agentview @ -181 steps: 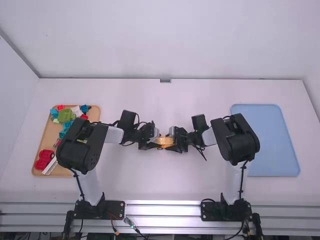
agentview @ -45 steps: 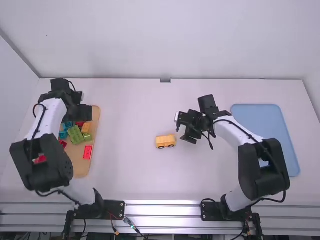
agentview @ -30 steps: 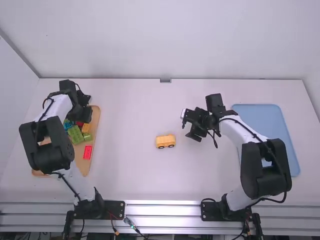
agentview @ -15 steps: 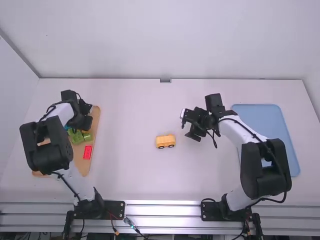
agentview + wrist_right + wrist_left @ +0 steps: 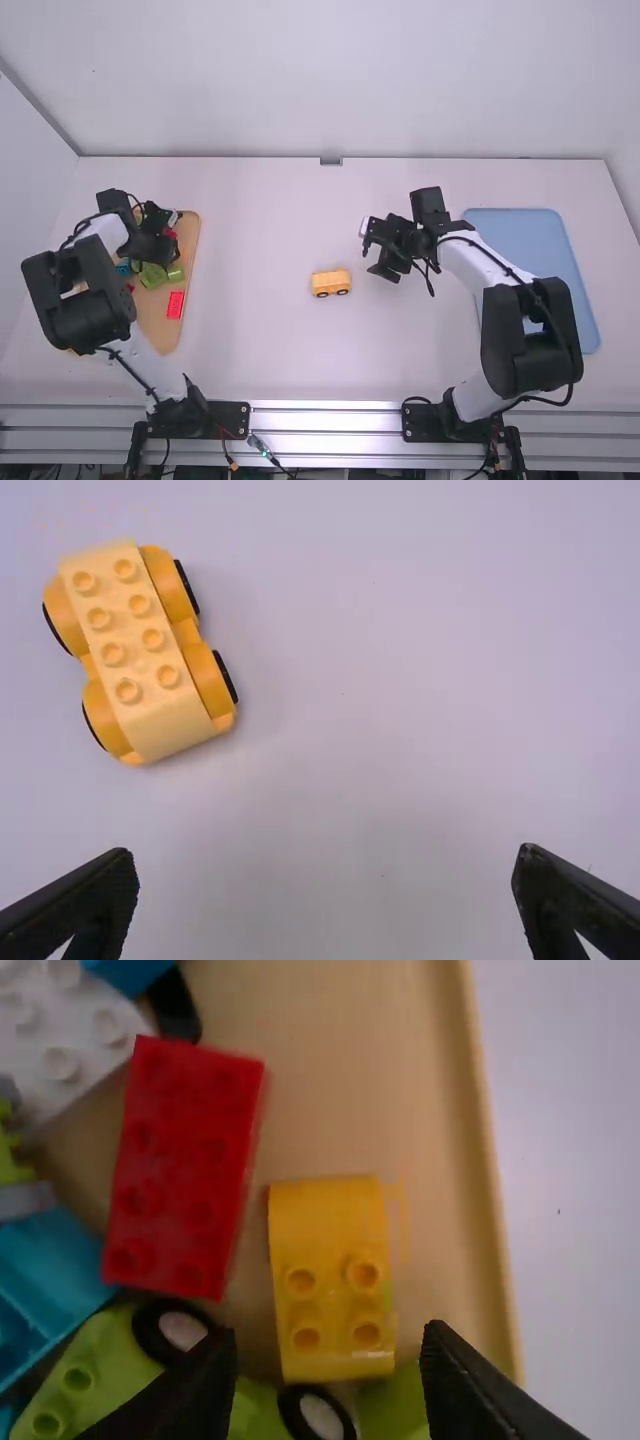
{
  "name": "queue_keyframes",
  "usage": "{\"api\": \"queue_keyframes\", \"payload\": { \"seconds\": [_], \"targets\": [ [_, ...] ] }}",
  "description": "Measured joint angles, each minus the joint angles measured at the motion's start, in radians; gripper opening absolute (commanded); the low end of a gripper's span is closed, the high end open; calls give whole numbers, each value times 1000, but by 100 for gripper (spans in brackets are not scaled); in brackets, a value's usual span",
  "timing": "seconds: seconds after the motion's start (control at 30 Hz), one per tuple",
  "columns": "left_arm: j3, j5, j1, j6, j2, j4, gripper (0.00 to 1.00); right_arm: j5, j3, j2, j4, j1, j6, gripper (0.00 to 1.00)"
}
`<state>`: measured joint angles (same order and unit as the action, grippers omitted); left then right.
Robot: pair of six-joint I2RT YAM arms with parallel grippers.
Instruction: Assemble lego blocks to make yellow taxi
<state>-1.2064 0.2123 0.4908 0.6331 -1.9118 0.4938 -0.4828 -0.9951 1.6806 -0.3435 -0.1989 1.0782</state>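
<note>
Over the wooden tray at the left, my left gripper (image 5: 168, 236) hangs above the blocks. In the left wrist view, my left gripper (image 5: 325, 1375) is open, and a yellow block with a curved end and studs (image 5: 335, 1290) lies in the tray just beyond its fingertips. The yellow wheeled car base (image 5: 331, 283) stands on the table near the middle. To its right, my right gripper (image 5: 375, 255) is above the table. Seen from the right wrist, the car base (image 5: 135, 655) has studs on top and black-rimmed wheels; my right gripper (image 5: 325, 880) is open and holds nothing.
The wooden tray (image 5: 160, 325) also carries a red block (image 5: 175, 304), green pieces (image 5: 153, 275) and several blue and white ones. A red block (image 5: 180, 1165) lies beside the yellow one. The blue tray (image 5: 550, 260) is at the right, partly behind the right arm.
The hands have parted from the car base, which now stands alone. My left arm swung to the wooden tray and lately shifted a little left. My right arm drew back right and then stayed still.
</note>
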Motion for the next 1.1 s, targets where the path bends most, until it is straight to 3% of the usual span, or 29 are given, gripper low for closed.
{"api": "queue_keyframes", "payload": {
  "seconds": [0.2,0.43,0.5,0.63,0.8,0.9,1.1],
  "targets": [
    [46,-3,-6,4,2,-64,38,-5,0,0,0,0,0,99],
    [101,-15,-4,-8,2,-118,41,-5,0,0,0,0,0,99],
    [112,-15,-4,-9,2,-133,36,-6,0,0,0,0,2,99],
    [116,-14,-4,-10,2,-146,13,-5,0,0,-1,0,0,99],
    [116,-14,-6,-23,2,-151,8,-5,0,0,-1,0,-1,99],
    [99,-13,-8,-34,2,-100,4,-5,0,0,-1,0,1,99],
    [-31,43,-18,-35,3,130,8,-5,0,0,1,0,0,99]
  ]
}}
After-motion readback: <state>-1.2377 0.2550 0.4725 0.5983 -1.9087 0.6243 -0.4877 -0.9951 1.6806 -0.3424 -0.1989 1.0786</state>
